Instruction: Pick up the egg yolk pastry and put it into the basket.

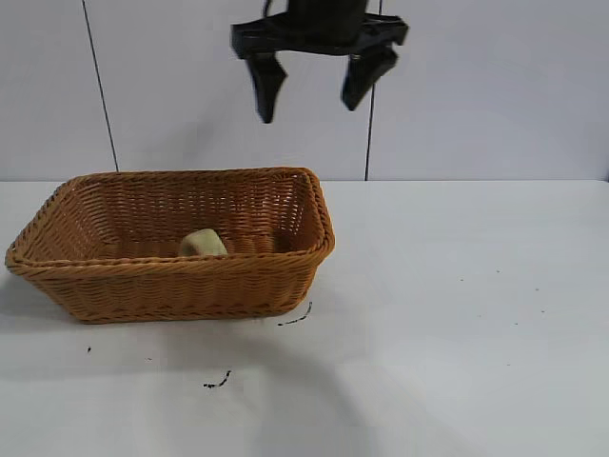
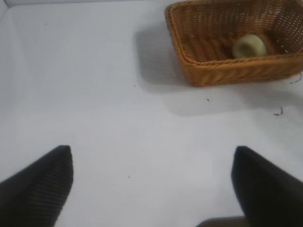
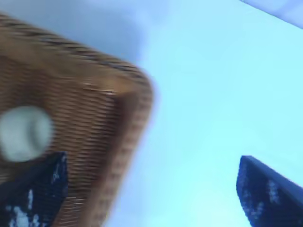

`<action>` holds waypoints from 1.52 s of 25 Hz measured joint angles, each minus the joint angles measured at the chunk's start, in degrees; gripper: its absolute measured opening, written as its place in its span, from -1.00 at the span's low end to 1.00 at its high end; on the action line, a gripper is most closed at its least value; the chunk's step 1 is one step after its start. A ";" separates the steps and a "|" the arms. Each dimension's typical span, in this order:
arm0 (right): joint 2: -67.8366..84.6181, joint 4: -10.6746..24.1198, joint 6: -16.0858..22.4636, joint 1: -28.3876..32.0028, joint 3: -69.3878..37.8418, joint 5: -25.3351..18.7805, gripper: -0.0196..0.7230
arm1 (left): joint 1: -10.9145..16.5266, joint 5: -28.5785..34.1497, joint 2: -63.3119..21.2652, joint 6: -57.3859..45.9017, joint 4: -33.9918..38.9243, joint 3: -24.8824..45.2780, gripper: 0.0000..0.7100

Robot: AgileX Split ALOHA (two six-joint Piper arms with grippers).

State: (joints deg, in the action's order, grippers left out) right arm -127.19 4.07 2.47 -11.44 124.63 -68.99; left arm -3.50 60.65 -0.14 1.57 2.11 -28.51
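Note:
The egg yolk pastry [image 1: 203, 244] is a small pale cream bun that lies inside the orange-brown wicker basket [image 1: 171, 290], near its front wall. My right gripper [image 1: 309, 108] hangs high above the basket's right end, open and empty. In the right wrist view its gripper [image 3: 152, 160] is spread wide over the basket's rim [image 3: 137, 118], with the pastry [image 3: 24, 133] below. My left gripper [image 2: 152, 153] is open and empty over bare table, far from the basket [image 2: 227, 73] and the pastry [image 2: 249, 46].
The basket stands on a white table [image 1: 457, 314] at the left of the exterior view. Small black marks [image 1: 217, 384] lie on the table in front of the basket. A pale wall stands behind.

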 joint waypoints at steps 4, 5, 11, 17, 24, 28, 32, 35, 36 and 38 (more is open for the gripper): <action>0.00 -1.04 -0.27 6.31 0.00 -0.12 0.92 | 0.00 0.00 0.00 0.00 0.00 0.00 0.95; 0.00 -1.27 -0.27 7.27 0.00 -0.12 0.92 | 0.00 0.00 0.00 0.00 0.00 0.00 0.95; 1.78 -4.99 -0.21 10.27 -1.37 -0.21 0.92 | 0.00 0.00 0.00 0.00 0.00 0.00 0.95; 12.49 -4.82 -0.39 10.35 -13.53 -0.11 0.92 | 0.00 0.00 0.00 0.00 0.00 0.00 0.95; 35.35 -5.30 -0.43 10.35 -37.47 -0.17 0.92 | 0.00 0.00 0.00 0.00 0.00 0.00 0.95; 50.96 -5.37 -0.43 10.35 -49.82 -0.27 0.92 | 0.00 0.00 0.00 0.00 0.00 0.00 0.95; 65.59 -5.77 -0.43 10.35 -62.08 -0.37 0.92 | 0.00 0.00 0.00 0.00 0.00 0.00 0.95; 76.40 -6.01 -0.43 10.35 -71.03 0.29 0.92 | 0.00 0.00 0.00 0.00 0.00 0.00 0.95; 80.16 -6.06 -0.43 10.35 -73.47 1.52 0.92 | 0.00 0.00 0.00 0.00 0.00 0.00 0.95; 87.01 -6.12 -0.43 10.35 -79.25 4.93 0.92 | 0.00 0.00 0.00 0.00 0.00 0.00 0.95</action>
State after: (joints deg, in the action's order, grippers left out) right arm -40.18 -2.05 2.03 -1.09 45.37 -64.06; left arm -3.50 60.65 -0.14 1.57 2.11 -28.51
